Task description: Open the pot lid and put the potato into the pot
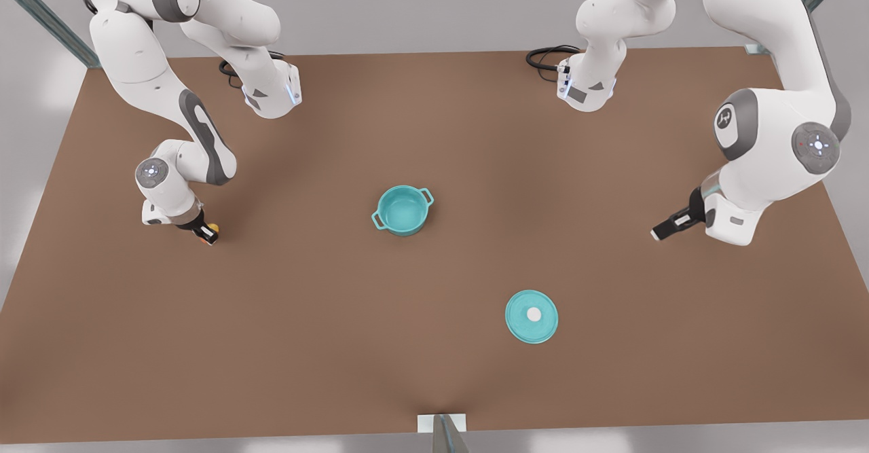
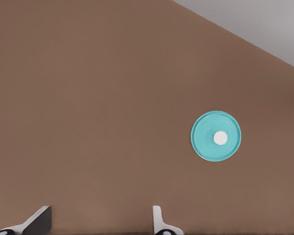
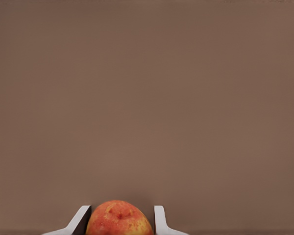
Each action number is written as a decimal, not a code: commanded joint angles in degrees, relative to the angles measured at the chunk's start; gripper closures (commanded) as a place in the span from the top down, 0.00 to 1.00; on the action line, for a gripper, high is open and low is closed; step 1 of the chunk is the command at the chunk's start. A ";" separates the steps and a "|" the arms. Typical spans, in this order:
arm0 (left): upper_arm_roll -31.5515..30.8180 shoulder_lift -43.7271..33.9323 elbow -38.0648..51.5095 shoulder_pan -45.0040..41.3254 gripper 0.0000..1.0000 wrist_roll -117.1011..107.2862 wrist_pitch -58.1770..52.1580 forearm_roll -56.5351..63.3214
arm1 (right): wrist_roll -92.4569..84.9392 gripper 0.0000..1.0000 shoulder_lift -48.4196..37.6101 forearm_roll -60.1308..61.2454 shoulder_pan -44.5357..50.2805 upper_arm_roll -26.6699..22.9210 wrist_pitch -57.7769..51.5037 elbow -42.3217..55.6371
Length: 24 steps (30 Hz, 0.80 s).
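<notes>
Now the potato (image 3: 118,219) sits gripped between the right gripper (image 1: 207,233) fingers, low over the table (image 1: 434,371) at the pot's nine o'clock in the front view.

The pot (image 1: 402,210) stands uncovered mid-table; the pot lid (image 1: 531,316) lies flat at its five o'clock, well apart. The left gripper (image 1: 669,225), fingers spread and empty, hovers at the pot's three o'clock.
</notes>
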 commanded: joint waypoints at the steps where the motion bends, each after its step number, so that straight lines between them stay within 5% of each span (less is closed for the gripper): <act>1: -0.06 0.16 0.04 -0.25 1.00 23.99 -3.53 -0.43 | 0.48 0.55 -0.20 0.00 0.00 0.00 -0.28 0.02; 10: -0.15 0.43 0.04 -0.25 1.00 23.99 -4.77 -0.34 | 2.50 0.55 -4.42 0.18 0.17 2.20 -5.29 0.11; 24: -0.06 0.43 0.04 -0.16 1.00 24.16 -4.77 -0.17 | 21.92 0.53 -12.59 0.70 0.26 17.84 -16.10 1.78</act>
